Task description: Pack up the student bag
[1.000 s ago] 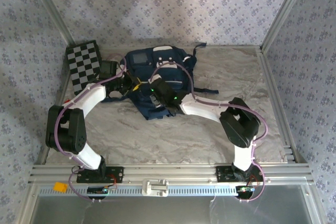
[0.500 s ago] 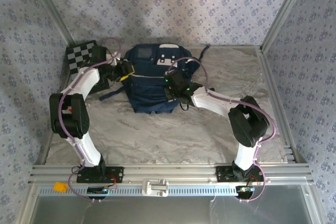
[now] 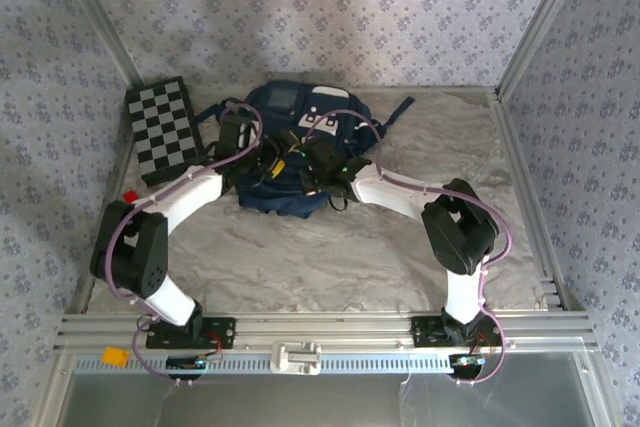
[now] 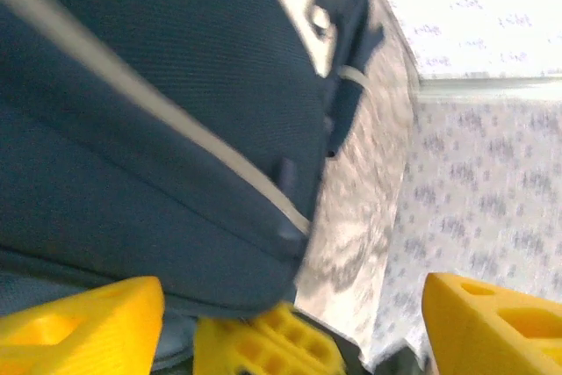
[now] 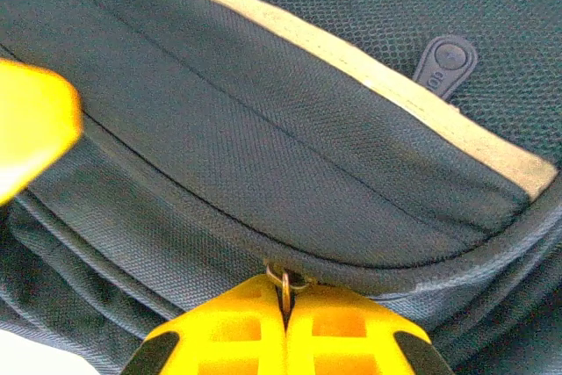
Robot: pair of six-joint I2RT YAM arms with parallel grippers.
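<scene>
student bag [image 3: 290, 199] sits mid-table toward the far edge, long axis running far-to-near, white patches [image 3: 322, 121] at the far end, straps trailing toward both far corners

right gripper [image 5: 285, 298]: fingers pressed together, clamped on the metal zipper pull [image 5: 284, 277] at the seam below the white trim stripe [image 5: 351, 72]. rubber tab [image 5: 446, 61] sits just past the stripe, untouched

left gripper [image 4: 290, 292]: fingers wide apart, holding nothing. bag's edge fabric lies behind one finger, table [image 4: 360, 217] shows beyond that edge

key relation: the pull is already in the right gripper, and the zip seam curves off to both sides of it, crosswise to the bag's long axis as far as I can judge. my read is the next move is a drag along that seam, not a lift; can't tell which direction opens it. left gripper is just beside it over the bag's left half, so it's the nearer one to pin fabric as a counter-hold. without that I'd expect the whole bag to slide with the pull

vs 0.5 s ago: left gripper was out at the bag's far-left corner near the checkerboard [image 3: 163, 130], now it's in over the left half. right gripper has shifted slightly left and nearer. bag is in roughly the same spot, but the left strap now points at the far-left corner instead of lying off the near-left side
</scene>
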